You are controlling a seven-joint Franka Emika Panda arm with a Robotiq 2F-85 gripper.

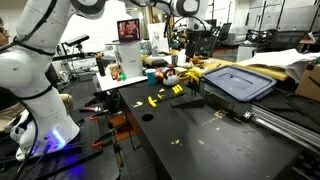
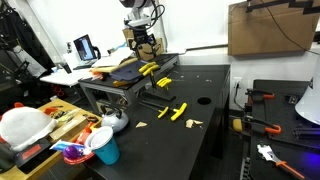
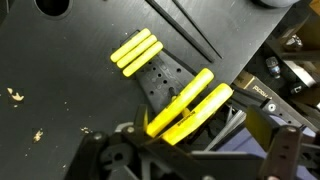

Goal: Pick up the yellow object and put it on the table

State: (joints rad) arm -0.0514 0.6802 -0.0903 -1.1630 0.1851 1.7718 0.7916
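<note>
In an exterior view, small yellow pieces (image 1: 155,100) lie on the table (image 1: 200,140). In an exterior view, the gripper (image 2: 143,42) hangs high above a raised platform (image 2: 105,90) beside that table. In the wrist view, the yellow object (image 3: 190,105) slants out from close to the gripper, over the platform; it is not clamped, the gripper is open.

Even indoor light, soft sheen on the table (image 3: 60,50), low-resolution frames, blurred wrist-view foreground, violet glow
</note>
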